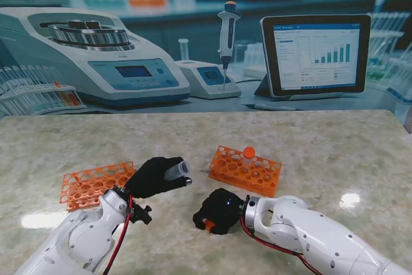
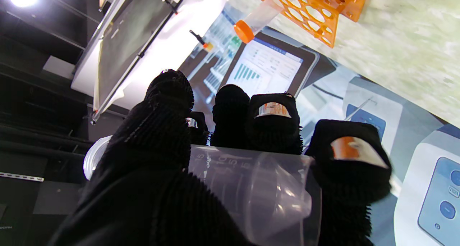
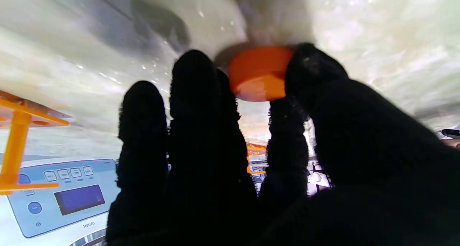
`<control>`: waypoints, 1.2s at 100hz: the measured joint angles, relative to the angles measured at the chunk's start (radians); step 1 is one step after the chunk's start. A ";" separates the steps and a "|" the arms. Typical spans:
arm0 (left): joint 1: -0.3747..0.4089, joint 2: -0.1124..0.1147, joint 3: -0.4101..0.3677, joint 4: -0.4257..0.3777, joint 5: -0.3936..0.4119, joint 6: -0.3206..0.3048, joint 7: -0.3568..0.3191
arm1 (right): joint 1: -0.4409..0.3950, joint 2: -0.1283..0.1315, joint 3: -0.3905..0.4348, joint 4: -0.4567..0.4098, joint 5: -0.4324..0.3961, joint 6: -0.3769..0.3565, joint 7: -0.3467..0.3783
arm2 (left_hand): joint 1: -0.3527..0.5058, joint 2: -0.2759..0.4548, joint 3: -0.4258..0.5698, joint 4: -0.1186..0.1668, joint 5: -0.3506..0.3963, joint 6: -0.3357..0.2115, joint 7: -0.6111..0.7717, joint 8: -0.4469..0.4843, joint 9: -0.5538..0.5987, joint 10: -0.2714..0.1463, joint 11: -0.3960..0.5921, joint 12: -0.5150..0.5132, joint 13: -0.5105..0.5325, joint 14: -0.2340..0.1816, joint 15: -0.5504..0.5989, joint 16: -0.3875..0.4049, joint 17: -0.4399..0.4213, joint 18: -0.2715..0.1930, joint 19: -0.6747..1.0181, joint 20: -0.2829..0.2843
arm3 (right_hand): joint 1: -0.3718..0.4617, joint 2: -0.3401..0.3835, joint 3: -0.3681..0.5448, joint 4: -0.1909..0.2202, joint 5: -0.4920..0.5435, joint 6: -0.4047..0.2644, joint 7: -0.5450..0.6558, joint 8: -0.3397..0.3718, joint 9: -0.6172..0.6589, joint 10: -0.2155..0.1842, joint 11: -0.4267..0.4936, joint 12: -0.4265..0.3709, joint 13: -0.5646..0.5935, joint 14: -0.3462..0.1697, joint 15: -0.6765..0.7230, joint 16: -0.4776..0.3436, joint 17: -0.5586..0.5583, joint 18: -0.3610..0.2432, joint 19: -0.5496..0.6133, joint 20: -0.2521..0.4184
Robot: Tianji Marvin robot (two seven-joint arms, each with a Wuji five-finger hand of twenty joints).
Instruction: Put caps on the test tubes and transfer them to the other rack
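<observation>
Two racks in stand view: left rack empty, right rack holds one capped tube.

Left wrist: left hand fingers wrapped round open tube, kept off the table for capping.

Right wrist: right hand fingertips pinching orange cap against the table, likely to lift it.

Both arms are glossy white with rounded shells, the left arm and the right arm each trailing a thin red cable near the wrist. Each ends in a black fuzzy knit glove: left hand, right hand. Small orange-and-white patches sit on the left fingertips.
</observation>
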 measured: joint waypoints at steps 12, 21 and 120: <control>0.000 0.000 0.000 0.000 0.000 0.000 0.000 | 0.020 -0.004 -0.025 0.015 0.007 0.000 -0.014 | 0.000 0.000 0.000 0.000 0.000 0.000 0.000 0.000 0.000 0.000 0.000 0.000 0.000 0.000 0.000 0.000 0.000 0.000 0.000 0.000 | -0.001 -0.005 0.013 -0.012 0.011 -0.008 -0.006 0.011 0.006 0.003 0.000 0.000 0.009 0.001 0.002 -0.003 0.012 0.000 0.003 0.000; 0.001 0.000 -0.001 0.000 0.001 -0.001 0.000 | 0.026 -0.007 -0.034 0.022 0.008 0.001 -0.027 | 0.000 0.000 0.000 0.000 0.000 0.000 0.000 0.000 0.000 0.000 0.000 0.000 0.000 0.000 0.000 0.000 0.000 0.000 0.000 0.000 | -0.002 -0.010 0.028 -0.017 0.030 -0.013 -0.029 0.045 0.008 0.010 -0.001 0.000 0.009 0.002 0.023 -0.007 0.021 0.000 0.014 0.000; 0.003 0.000 -0.003 0.000 0.003 -0.003 0.002 | -0.031 -0.016 0.042 0.013 -0.014 -0.025 -0.029 | 0.000 0.000 0.000 0.000 0.000 0.000 0.000 0.000 0.000 0.000 0.000 0.000 0.000 0.000 0.000 0.000 0.000 0.000 0.000 0.000 | 0.020 -0.012 0.056 -0.019 0.110 -0.021 -0.156 0.154 0.010 0.043 -0.023 -0.013 0.010 0.005 0.060 -0.007 0.045 0.000 0.028 0.001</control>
